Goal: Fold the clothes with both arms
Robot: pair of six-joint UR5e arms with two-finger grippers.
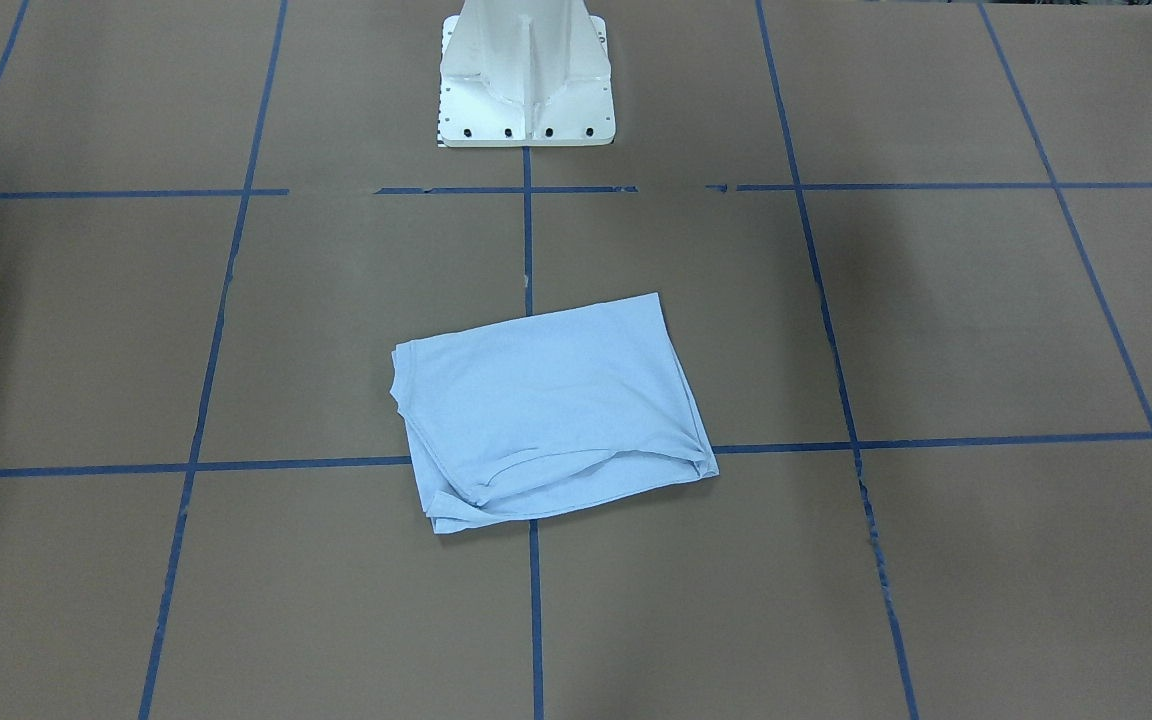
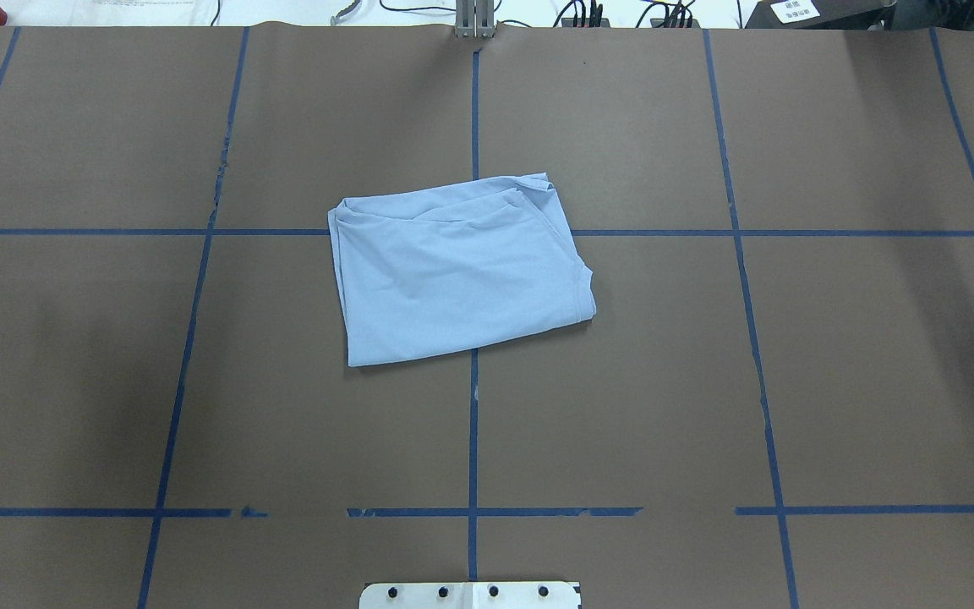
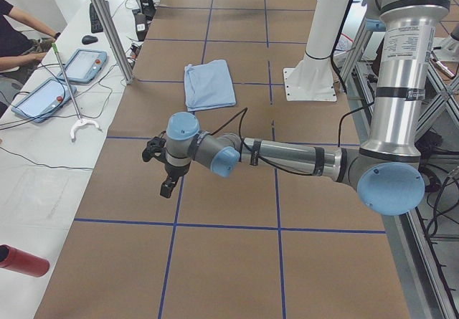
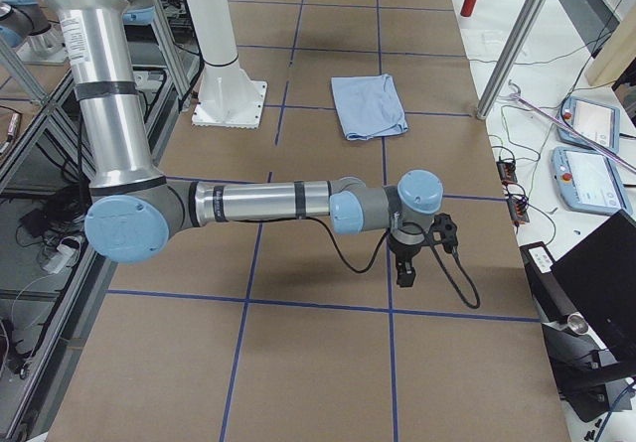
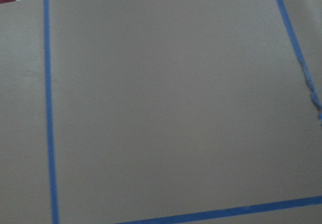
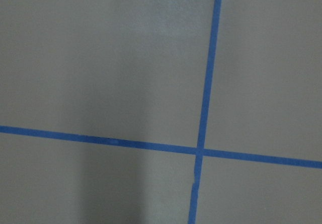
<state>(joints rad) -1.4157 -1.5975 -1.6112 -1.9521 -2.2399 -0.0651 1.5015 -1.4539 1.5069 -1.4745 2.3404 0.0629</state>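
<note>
The clothes are one pale light-blue T-shirt (image 1: 556,410), folded into a rough rectangle and lying flat at the table's middle (image 2: 453,271); no print shows. In the exterior left view my left arm (image 3: 287,158) stretches low over the table, and its black gripper (image 3: 167,186) points down well short of the shirt (image 3: 209,84). The exterior right view shows my right arm (image 4: 258,202) reaching out the same way, its gripper (image 4: 405,278) pointing down far from the shirt (image 4: 369,105). I cannot tell whether either gripper is open or shut. Neither touches the cloth.
Brown paper marked with a blue tape grid (image 2: 472,423) covers the table. The white pedestal base (image 1: 526,75) stands on the robot's side. Teach pendants (image 3: 79,64) and cables lie on a side bench where a person sits (image 3: 18,36). A red cylinder (image 3: 21,260) lies nearby.
</note>
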